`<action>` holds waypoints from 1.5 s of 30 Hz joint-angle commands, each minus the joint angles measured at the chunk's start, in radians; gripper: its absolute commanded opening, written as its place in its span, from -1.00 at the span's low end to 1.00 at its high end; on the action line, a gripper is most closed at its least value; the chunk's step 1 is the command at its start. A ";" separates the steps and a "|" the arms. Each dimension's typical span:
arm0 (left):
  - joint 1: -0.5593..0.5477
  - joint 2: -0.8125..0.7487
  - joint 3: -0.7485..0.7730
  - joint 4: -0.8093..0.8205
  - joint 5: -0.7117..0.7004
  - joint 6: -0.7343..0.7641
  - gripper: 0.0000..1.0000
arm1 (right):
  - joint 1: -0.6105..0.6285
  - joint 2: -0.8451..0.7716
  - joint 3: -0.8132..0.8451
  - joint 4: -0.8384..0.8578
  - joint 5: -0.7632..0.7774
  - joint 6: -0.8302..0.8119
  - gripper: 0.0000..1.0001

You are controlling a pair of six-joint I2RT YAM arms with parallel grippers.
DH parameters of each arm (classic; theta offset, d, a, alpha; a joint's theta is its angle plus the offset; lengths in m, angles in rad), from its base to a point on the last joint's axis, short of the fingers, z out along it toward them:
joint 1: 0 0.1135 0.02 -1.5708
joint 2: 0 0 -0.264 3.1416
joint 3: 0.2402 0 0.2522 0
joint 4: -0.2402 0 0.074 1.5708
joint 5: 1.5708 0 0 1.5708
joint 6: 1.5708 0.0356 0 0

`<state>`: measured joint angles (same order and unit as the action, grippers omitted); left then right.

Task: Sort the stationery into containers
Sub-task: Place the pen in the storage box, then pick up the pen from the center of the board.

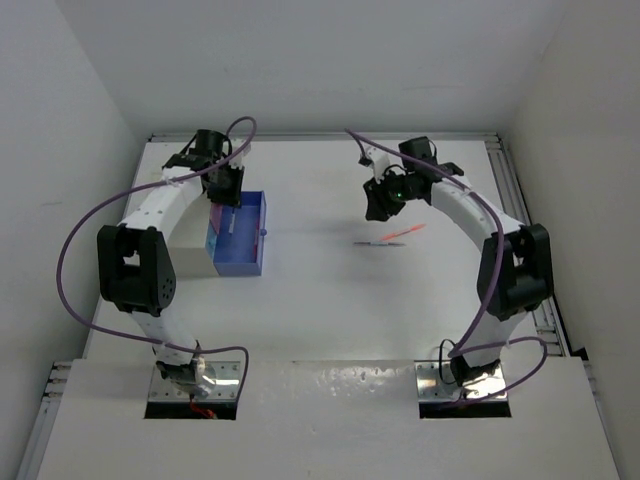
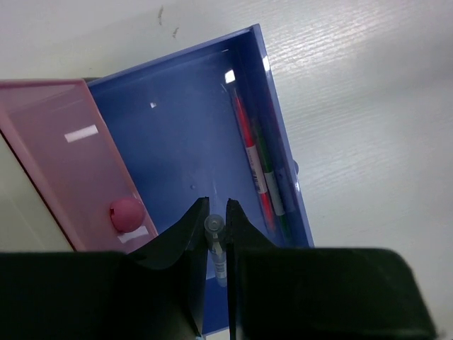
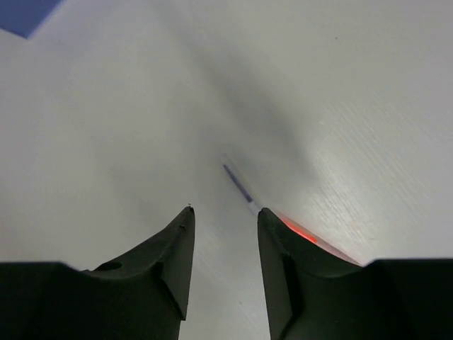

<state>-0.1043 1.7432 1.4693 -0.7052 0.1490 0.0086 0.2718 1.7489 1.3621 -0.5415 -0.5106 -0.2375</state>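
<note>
Left gripper point(image 2: 215, 212) pinches clear-capped white pen point(image 2: 214, 237) over blue box point(image 2: 177, 142).

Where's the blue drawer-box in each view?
Top external: blue drawer-box left of centre, under the left gripper.
Left wrist: fills the centre, pens along its right wall.
Right wrist: only a blue corner, top left, likely the box.
Shared landmark: the box's blue.

White table point(image 1: 330, 310): blue box point(image 1: 240, 262), pens point(image 1: 392, 239).
</note>
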 commanded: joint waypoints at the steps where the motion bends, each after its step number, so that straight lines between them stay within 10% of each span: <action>1: 0.009 -0.014 -0.010 0.038 -0.019 0.013 -0.79 | 0.026 0.023 -0.030 -0.015 0.121 -0.179 -0.23; 10: 0.006 -0.033 0.016 0.019 0.057 0.002 -0.19 | 0.096 0.167 -0.001 -0.094 0.189 -0.436 -0.31; 27: 0.008 -0.079 0.008 0.016 0.109 0.001 -0.17 | 0.139 0.311 0.028 -0.046 0.265 -0.556 -0.31; 35: 0.006 -0.096 0.013 0.018 0.110 0.001 -0.18 | 0.174 0.278 -0.030 -0.055 0.303 -0.614 -0.93; 45: 0.012 -0.314 -0.147 0.237 0.381 -0.073 -0.18 | 0.192 0.051 0.135 -0.118 -0.050 -0.130 -1.00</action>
<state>-0.1024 1.5620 1.3762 -0.6044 0.3813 -0.0158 0.4805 1.9148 1.3815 -0.6853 -0.3656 -0.6014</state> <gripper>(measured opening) 0.408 0.035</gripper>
